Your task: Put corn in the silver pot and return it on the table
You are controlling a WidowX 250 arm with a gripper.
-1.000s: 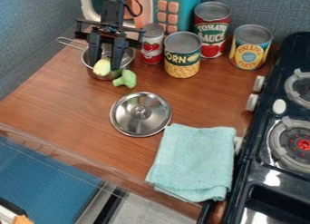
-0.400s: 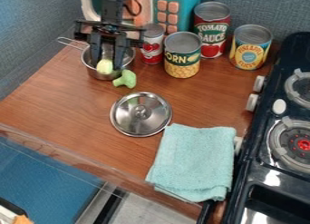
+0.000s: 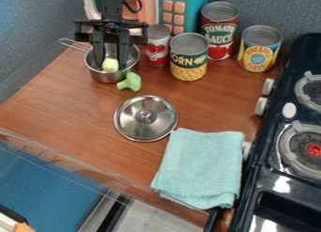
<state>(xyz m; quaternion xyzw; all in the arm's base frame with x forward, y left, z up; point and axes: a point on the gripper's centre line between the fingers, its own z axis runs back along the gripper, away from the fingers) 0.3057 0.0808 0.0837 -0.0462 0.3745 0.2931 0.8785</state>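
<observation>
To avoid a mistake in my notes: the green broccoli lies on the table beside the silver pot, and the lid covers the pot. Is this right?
The lid does not cover the silver pot; it lies on the table, as the camera view shows. The green broccoli lies beside the pot, as you say.

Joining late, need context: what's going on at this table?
The robot's gripper is at the silver pot, fingers apart, with the pale yellow corn in the pot, in line with the gap between them. The pot stands on the table, uncovered. A metal lid lies nearby, and a piece of broccoli is beside the pot.
</observation>
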